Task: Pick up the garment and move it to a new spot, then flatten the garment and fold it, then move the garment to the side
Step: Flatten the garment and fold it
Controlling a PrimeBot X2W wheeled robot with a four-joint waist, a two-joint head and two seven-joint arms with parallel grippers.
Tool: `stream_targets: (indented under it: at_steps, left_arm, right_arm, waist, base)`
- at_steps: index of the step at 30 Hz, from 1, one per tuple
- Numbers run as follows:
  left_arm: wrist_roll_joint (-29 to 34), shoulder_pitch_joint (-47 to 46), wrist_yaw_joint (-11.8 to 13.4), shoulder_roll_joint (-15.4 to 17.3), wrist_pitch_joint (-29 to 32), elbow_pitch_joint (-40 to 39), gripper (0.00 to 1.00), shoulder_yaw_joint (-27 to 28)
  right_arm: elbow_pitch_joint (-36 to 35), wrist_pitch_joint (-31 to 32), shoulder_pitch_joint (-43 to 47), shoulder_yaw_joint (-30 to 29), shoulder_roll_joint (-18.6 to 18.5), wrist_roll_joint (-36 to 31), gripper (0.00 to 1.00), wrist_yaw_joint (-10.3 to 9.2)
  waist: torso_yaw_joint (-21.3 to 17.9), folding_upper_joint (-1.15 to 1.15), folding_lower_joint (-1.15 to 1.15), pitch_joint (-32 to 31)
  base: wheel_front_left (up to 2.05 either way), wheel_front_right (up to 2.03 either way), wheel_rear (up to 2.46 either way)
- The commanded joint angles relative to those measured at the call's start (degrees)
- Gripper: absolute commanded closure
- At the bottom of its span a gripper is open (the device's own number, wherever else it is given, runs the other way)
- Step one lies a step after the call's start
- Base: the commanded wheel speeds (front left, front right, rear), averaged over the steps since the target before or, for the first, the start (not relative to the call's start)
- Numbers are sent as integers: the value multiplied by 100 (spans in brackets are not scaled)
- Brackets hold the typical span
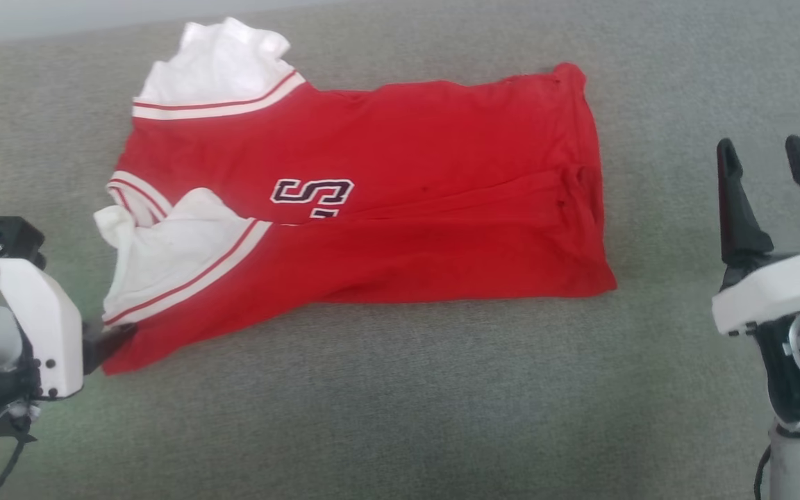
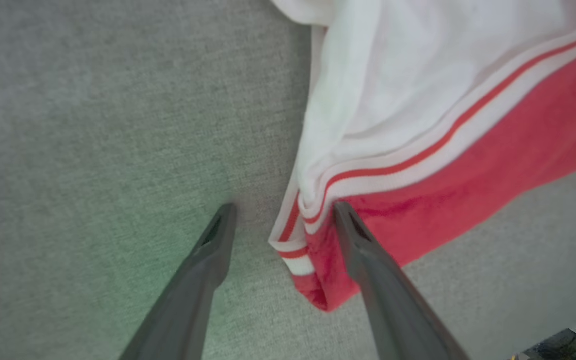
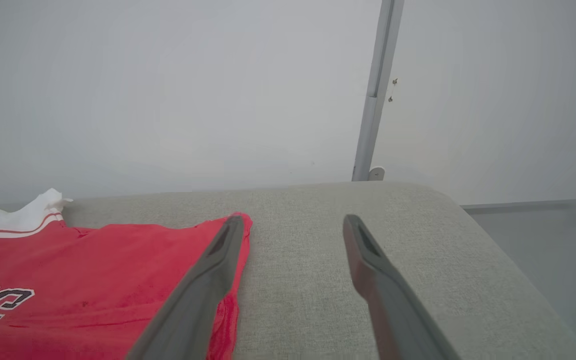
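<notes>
- Left gripper (image 2: 284,210): dark fingers spread wide, empty, at 8 o'clock in head view, tips either side of the shirt's striped corner.
- Right gripper (image 1: 760,149): spread wide, empty, at 3 o'clock, apart from the cloth.
- Bright red soft jersey shirt with white sleeves (image 1: 407,229): spread out from centre toward 10 o'clock.
- Grey woven fabric surface (image 1: 400,417) underneath.
- Plain pale wall (image 3: 168,100) and grey upright rail (image 3: 375,100) at 12 o'clock in right wrist view.

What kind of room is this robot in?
Probably a plain indoor workroom: a bare pale wall, a grey pole against it, and the garment spread on a grey cloth-covered surface.
</notes>
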Motion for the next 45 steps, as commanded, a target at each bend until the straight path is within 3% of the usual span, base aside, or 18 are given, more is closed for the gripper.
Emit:
stream_targets:
  at_steps: [1, 7, 8, 9, 10, 22, 37, 38, 39, 40, 45]
  left_arm:
    - [-53, 126, 9, -67, -32, 105, 0, -7]
    - [-205, 291, -102, -328, 26, 550, 0, -87]
    - [-250, 300, -161, -409, 162, 632, 46, -149]
    - [-201, 286, -208, -438, 217, 647, 85, -191]
    - [-221, 291, -215, -476, 279, 682, 100, -219]
    - [-65, 112, -453, -810, 388, 913, 100, -298]
    - [117, -136, -838, -1227, 324, 1280, 100, -302]
    - [125, -149, -867, -1249, 318, 1306, 100, -297]
    - [132, -160, -883, -1276, 315, 1336, 100, -294]
    - [148, -180, -905, -1299, 310, 1372, 100, -297]
    - [128, -199, -947, -1378, 268, 1554, 100, -266]
  right_arm:
    - [-19, -39, 89, -21, 18, 89, 0, -4]
    - [-7, 168, 334, 115, 15, 363, 0, -4]
    - [5, 285, 374, 181, 15, 368, 0, -4]
    - [17, 347, 388, 199, 16, 424, 0, -4]
    - [33, 426, 412, 216, 16, 453, 0, -4]
    - [486, 1895, 471, 607, 14, 1013, 0, -4]
    - [1696, 3735, -414, 579, 41, 829, 0, -4]
    - [1827, 3907, -462, 605, 44, 802, 29, -3]
    - [1939, 4056, -499, 622, 59, 766, 90, -4]
    - [2012, 4196, -534, 655, 66, 678, 100, -3]
    - [2043, 4562, -716, 620, 52, 611, 100, -4]
  waist:
    - [-85, 0, 0, 70]
    - [-186, 0, 0, 144]
    - [-191, 0, 0, 152]
    - [-189, 0, 0, 154]
    - [-183, 0, 0, 157]
    - [-46, 0, 0, 255]
    - [320, 0, 0, 402]
    - [335, 0, 0, 406]
    - [351, 0, 0, 410]
    - [371, 0, 0, 415]
    - [434, 0, 0, 402]
  base:
    - [0, 0, 0]
    - [0, 0, 0]
    - [0, 0, 0]
    - [0, 0, 0]
    - [0, 0, 0]
    - [0, 0, 0]
    - [0, 0, 0]
    - [0, 0, 0]
    - [0, 0, 0]
    - [0, 0, 0]
    - [0, 0, 0]
